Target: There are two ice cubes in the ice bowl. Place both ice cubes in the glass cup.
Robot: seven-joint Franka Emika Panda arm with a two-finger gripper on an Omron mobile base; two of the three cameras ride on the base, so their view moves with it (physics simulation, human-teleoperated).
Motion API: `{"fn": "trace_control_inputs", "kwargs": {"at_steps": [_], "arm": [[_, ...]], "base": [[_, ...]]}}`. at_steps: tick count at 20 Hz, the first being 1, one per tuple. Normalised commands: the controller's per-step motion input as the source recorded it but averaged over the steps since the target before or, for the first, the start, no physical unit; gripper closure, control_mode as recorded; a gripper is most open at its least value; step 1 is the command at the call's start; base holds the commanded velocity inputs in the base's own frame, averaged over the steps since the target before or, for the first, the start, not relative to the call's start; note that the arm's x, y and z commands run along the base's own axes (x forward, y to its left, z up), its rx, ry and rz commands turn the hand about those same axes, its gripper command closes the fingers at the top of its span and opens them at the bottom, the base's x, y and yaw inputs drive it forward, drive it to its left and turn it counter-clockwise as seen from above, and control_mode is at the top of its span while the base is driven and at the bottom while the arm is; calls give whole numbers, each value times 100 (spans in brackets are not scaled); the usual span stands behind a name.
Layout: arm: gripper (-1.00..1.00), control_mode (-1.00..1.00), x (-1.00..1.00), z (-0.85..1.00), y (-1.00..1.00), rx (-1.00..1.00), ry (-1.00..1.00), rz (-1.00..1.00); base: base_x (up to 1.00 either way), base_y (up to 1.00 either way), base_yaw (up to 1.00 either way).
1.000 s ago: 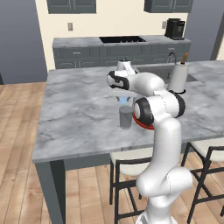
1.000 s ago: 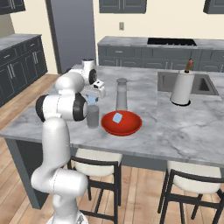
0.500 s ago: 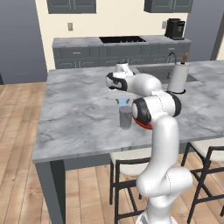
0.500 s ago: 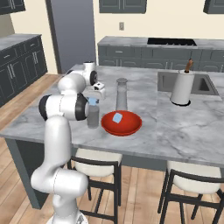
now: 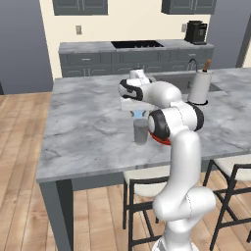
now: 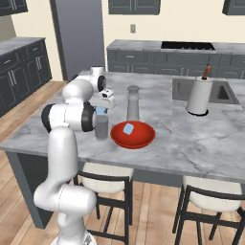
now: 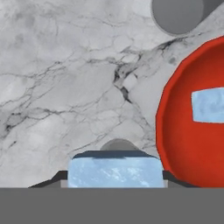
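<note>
Gripper (image 7: 114,186) at the bottom centre of the hand view pinches one ice cube (image 7: 114,171) right above the glass cup (image 5: 140,131), so the first drop looks underway; next it should open squarely over the rim. A second ice cube (image 7: 209,104) lies in the red bowl (image 7: 175,127) at right. The tall clear vessel (image 6: 132,103) behind the bowl crowds the return path

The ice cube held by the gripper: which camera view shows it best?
The hand view shows it best: the held ice cube is large and sharp there, with the glass cup partly behind it. In the left base view and the right base view it is a small pale-blue spot above the cup.
</note>
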Motion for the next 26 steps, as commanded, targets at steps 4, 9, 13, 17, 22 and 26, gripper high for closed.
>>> {"fn": "trace_control_inputs", "kwargs": {"at_steps": [4,9,13,17,22,26], "arm": [[100,-100,-41,-5,0,0,1,0],[100,-100,-28,-16,0,0,3,0],[100,-100,0,-2,-8,0,-2,0],[100,-100,17,7,-3,0,-8,0],[100,-100,-33,-5,0,1,0,0],[100,-100,-10,-2,-9,10,0,0]], "base": [[0,0,0],[0,0,0],[0,0,0],[0,0,0],[0,0,0],[0,0,0]]}}
